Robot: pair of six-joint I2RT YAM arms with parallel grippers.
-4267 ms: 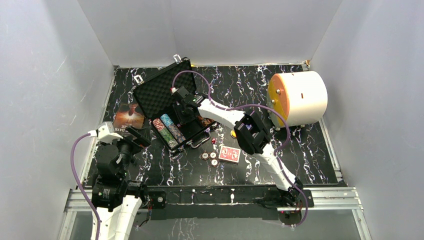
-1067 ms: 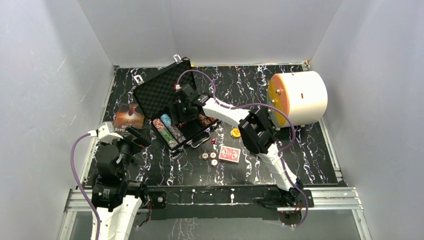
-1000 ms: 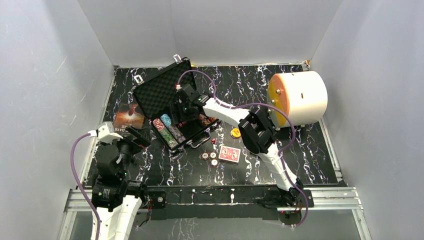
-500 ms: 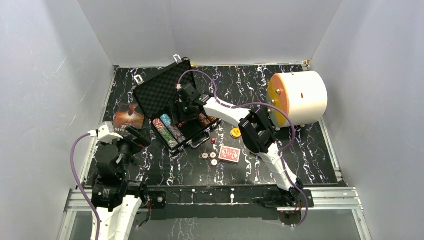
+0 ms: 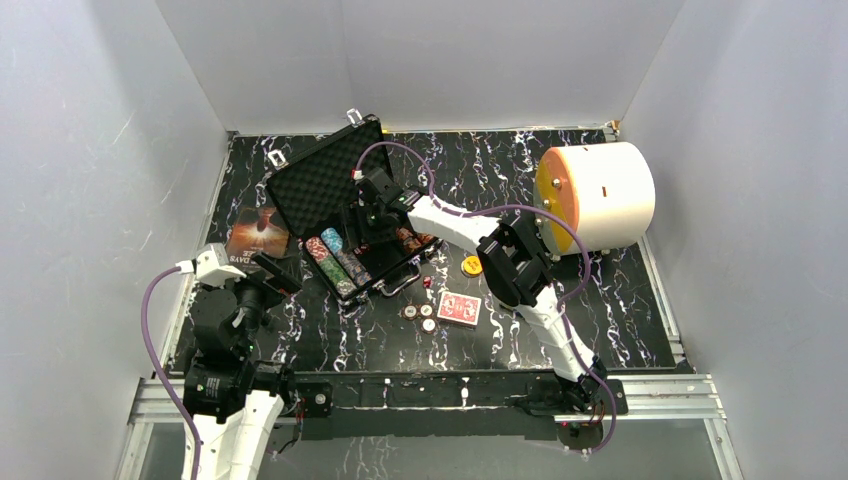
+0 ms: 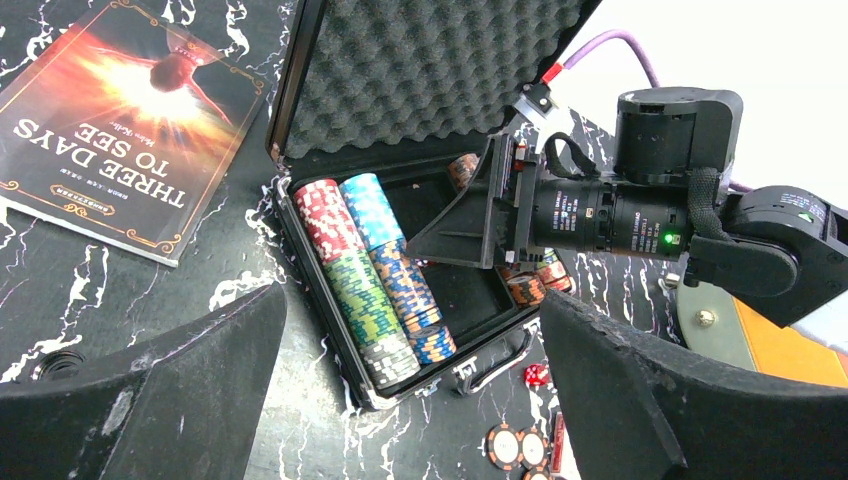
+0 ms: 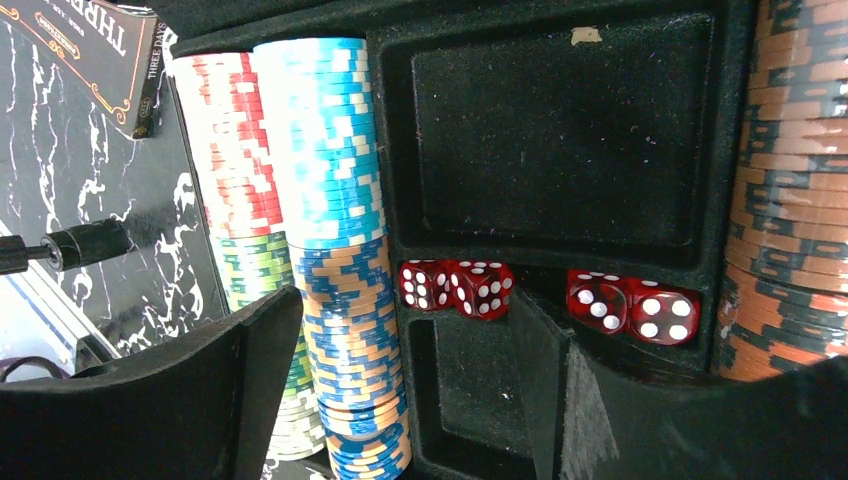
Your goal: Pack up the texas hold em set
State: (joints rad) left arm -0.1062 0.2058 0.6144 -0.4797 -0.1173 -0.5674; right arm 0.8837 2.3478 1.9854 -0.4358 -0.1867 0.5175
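Note:
The black case (image 5: 315, 185) lies open at the back left, its foam lid (image 6: 430, 70) up. Rows of poker chips (image 5: 338, 258) fill its left side, and orange chips (image 7: 790, 190) its right. Several red dice (image 7: 455, 287) sit in the middle slot. My right gripper (image 5: 368, 228) is down inside the case, open. Its fingers straddle the blue chip row (image 7: 345, 330) and an empty compartment, gripping nothing. On the table near the case lie one red die (image 5: 427, 283), a red card deck (image 5: 459, 308), round buttons (image 5: 420, 316) and a yellow button (image 5: 470, 265). My left gripper (image 5: 278, 275) hovers open beside the case's left corner.
A big white cylinder with an orange face (image 5: 595, 195) stands at the back right. A dark booklet (image 5: 258, 228) lies left of the case. Grey walls close in the table on three sides. The right arm's purple cable (image 5: 400, 155) arcs over the lid.
My right gripper has shifted slightly deeper over the case's middle, and its jaws have widened a lot. The left arm has not moved.

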